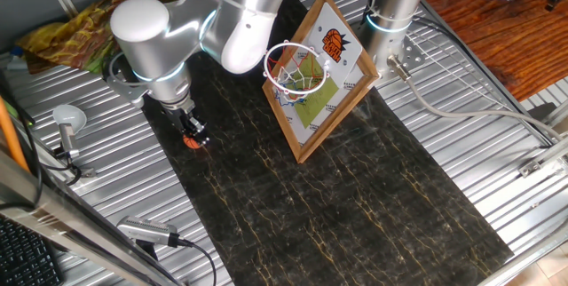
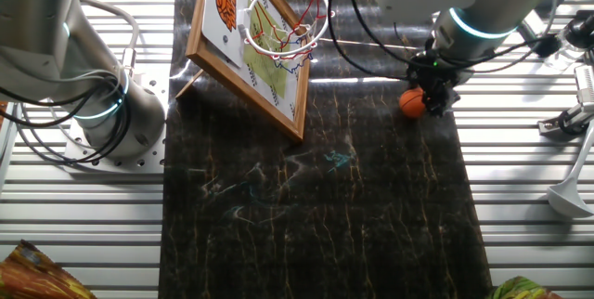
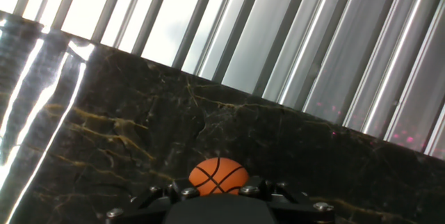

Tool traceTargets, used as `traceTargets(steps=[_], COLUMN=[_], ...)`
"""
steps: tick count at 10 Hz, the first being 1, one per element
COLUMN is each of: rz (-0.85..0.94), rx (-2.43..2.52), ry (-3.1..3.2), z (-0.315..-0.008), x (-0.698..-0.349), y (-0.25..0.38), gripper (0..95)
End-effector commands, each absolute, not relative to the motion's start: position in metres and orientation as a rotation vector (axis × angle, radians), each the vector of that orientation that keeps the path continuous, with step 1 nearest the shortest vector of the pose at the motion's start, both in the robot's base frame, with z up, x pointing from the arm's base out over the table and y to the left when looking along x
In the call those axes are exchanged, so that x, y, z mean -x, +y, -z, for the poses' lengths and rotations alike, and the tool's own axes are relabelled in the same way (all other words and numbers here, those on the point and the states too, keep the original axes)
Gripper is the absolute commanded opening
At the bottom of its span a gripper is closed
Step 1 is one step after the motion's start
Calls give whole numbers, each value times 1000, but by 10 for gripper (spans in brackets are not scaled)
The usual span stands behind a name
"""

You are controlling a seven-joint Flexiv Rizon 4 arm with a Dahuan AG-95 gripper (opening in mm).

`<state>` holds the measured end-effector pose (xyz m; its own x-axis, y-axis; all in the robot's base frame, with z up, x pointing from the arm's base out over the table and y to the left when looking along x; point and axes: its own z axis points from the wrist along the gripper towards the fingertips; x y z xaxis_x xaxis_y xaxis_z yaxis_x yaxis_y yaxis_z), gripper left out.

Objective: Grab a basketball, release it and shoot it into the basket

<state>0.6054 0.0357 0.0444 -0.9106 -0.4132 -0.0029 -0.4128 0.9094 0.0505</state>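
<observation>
Your gripper [image 2: 431,97] is down at the mat, basketball [image 2: 412,102] right at its fingertips, touching or nearly; grip state can't tell.

Ribbed metal surface [image 1: 461,99] carries a dark gold-veined marble-pattern mat [image 1: 337,197]. Reddish wood floor [image 1: 497,19] beyond. Strong glare on the ribs [image 3: 174,15].
</observation>
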Motion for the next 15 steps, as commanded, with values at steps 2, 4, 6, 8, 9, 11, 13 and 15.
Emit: traceTargets(steps=[2, 4, 6, 8, 9, 11, 13, 15], rz=[84, 84, 90, 93, 99, 109, 121, 142], rx=[-677, -692, -671, -665, -650, -626, -581, -551], ry=[-3053, -3046, -3000, -2969, -2948, -2895, -2828, -2768], z=[-65, -89, -121, -154, -178, -210, -238, -257], x=[-606, -602, -592, -577, -564, -542, -516, -496], y=[37, 40, 45, 49, 51, 50, 48, 35], gripper=[0, 0, 0, 0, 0, 0, 0, 0])
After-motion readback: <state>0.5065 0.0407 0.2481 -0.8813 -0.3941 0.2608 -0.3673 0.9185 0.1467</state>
